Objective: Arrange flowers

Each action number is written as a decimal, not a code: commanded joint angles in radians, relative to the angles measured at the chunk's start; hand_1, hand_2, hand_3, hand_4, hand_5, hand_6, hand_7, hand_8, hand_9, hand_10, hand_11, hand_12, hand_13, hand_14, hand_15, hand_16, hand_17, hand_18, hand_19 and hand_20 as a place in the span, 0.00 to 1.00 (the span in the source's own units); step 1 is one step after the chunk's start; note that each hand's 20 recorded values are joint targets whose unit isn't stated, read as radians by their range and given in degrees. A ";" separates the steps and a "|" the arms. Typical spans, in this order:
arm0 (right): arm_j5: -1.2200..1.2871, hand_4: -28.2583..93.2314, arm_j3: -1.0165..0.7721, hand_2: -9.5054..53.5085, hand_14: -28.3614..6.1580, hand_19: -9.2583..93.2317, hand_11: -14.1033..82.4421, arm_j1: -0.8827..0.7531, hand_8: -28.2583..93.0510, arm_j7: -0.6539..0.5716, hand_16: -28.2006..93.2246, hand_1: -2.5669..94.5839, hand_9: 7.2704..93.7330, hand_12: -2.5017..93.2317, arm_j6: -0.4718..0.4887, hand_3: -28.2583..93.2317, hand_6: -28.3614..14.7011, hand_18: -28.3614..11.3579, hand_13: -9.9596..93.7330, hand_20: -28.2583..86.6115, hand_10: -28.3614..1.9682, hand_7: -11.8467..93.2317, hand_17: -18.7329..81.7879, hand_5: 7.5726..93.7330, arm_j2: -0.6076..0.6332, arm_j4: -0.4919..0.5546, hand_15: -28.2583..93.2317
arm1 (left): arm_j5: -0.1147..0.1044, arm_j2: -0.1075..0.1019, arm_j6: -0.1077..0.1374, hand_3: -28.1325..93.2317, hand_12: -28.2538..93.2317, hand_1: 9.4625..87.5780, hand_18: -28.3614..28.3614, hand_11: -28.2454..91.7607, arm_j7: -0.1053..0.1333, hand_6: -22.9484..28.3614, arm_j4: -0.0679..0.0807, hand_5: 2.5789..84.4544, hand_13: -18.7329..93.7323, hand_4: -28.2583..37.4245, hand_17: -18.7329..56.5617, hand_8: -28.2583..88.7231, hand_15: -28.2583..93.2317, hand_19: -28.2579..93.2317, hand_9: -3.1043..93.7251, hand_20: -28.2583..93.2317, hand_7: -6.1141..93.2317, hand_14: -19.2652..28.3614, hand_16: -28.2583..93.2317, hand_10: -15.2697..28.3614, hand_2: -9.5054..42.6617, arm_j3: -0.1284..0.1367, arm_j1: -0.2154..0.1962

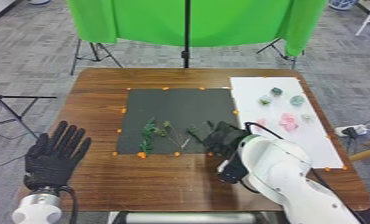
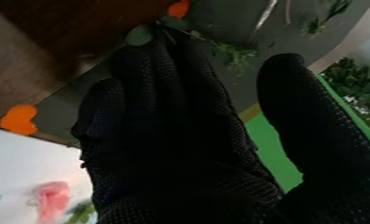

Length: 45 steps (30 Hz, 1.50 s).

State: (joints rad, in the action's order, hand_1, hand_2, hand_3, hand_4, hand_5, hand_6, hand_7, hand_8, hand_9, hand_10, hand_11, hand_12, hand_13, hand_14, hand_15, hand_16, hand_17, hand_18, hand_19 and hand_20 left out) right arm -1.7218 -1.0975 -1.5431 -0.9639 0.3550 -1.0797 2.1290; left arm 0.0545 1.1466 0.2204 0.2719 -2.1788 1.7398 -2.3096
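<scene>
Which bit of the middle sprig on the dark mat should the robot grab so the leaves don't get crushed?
Probably the bare lower stem of the middle sprig, pinched from above with thumb and fingers on either side. It lies on the dark mat, thin stems toward the robot, greenery toward the far end, so the leaves should stay clear.

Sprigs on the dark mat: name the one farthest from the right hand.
The leafy green sprig, leftmost on the mat; the others lie nearer the right hand.

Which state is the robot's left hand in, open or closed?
Open: in the head view, the left hand has its fingers straight and slightly spread, not curled.
</scene>
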 commanded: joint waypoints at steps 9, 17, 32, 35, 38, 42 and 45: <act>0.032 0.08 -0.042 0.32 0.16 0.91 0.31 -0.060 0.16 -0.011 0.42 0.35 0.61 0.20 -0.102 0.83 0.41 0.04 0.57 0.61 0.13 0.22 0.43 0.68 0.016 0.013 0.83 | -0.026 0.017 -0.003 0.85 0.34 0.24 0.75 0.38 -0.012 0.60 0.000 0.53 0.43 0.00 0.20 0.18 0.49 0.48 0.43 0.37 0.17 0.69 0.20 0.67 0.57 0.006 -0.021; -0.023 0.08 -0.079 0.35 0.18 0.97 0.31 -0.081 0.16 0.029 0.43 0.34 0.65 0.20 -0.183 0.82 0.47 0.05 0.61 0.62 0.16 0.23 0.48 0.71 0.033 0.049 0.83 | -0.022 0.014 -0.007 0.85 0.33 0.24 0.75 0.38 -0.006 0.60 0.002 0.53 0.43 0.00 0.20 0.18 0.49 0.48 0.43 0.37 0.17 0.69 0.20 0.68 0.57 0.001 -0.014; -0.207 0.07 -0.189 0.18 0.23 0.94 0.30 -0.118 0.15 0.227 0.44 0.40 0.56 0.21 -0.315 0.85 0.48 0.10 0.56 0.61 0.24 0.22 0.45 0.66 0.148 -0.006 0.82 | -0.017 0.011 -0.008 0.85 0.34 0.24 0.75 0.38 -0.009 0.60 0.005 0.53 0.43 0.00 0.20 0.18 0.49 0.48 0.43 0.37 0.17 0.69 0.20 0.68 0.57 0.003 -0.003; -0.240 0.06 -0.210 0.11 0.26 0.92 0.29 -0.117 0.15 0.289 0.43 0.44 0.51 0.20 -0.348 0.87 0.51 0.14 0.52 0.61 0.35 0.24 0.43 0.64 0.170 -0.061 0.81 | -0.022 0.012 -0.014 0.85 0.34 0.24 0.75 0.38 -0.005 0.60 0.001 0.53 0.43 0.00 0.20 0.18 0.49 0.48 0.43 0.37 0.17 0.69 0.20 0.68 0.57 0.005 -0.012; -0.324 0.04 -0.199 0.05 0.28 0.91 0.29 -0.095 0.14 0.279 0.42 0.46 0.49 0.19 -0.334 0.89 0.53 0.15 0.51 0.62 0.43 0.24 0.42 0.60 0.188 -0.105 0.81 | -0.023 0.011 -0.014 0.85 0.34 0.24 0.75 0.38 -0.001 0.60 -0.001 0.53 0.43 0.00 0.20 0.18 0.49 0.48 0.43 0.37 0.17 0.69 0.20 0.67 0.57 0.005 -0.013; -0.367 0.02 -0.186 0.00 0.31 0.91 0.29 -0.079 0.14 0.272 0.41 0.49 0.47 0.18 -0.277 0.89 0.55 0.14 0.51 0.64 0.45 0.25 0.42 0.55 0.199 -0.150 0.81 | -0.023 0.014 -0.014 0.85 0.34 0.24 0.75 0.38 0.000 0.60 -0.002 0.53 0.43 0.00 0.20 0.18 0.49 0.48 0.43 0.37 0.17 0.69 0.20 0.67 0.57 0.005 -0.013; -0.417 0.00 -0.159 0.00 0.34 0.91 0.29 -0.075 0.14 0.280 0.41 0.52 0.47 0.18 -0.232 0.88 0.55 0.14 0.52 0.64 0.48 0.24 0.42 0.53 0.204 -0.189 0.80 | -0.023 0.017 -0.016 0.85 0.34 0.24 0.75 0.38 0.000 0.60 -0.002 0.53 0.43 0.00 0.20 0.18 0.49 0.48 0.43 0.37 0.17 0.69 0.20 0.68 0.57 0.002 -0.012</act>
State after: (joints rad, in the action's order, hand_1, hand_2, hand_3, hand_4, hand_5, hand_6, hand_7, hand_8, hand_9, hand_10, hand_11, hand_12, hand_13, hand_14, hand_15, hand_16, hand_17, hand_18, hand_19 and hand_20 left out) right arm -2.0663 -1.2844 -1.6296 -0.6858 0.0515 -0.8900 1.9879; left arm 0.0391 1.1545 0.2159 0.2736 -2.1787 1.7443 -2.3099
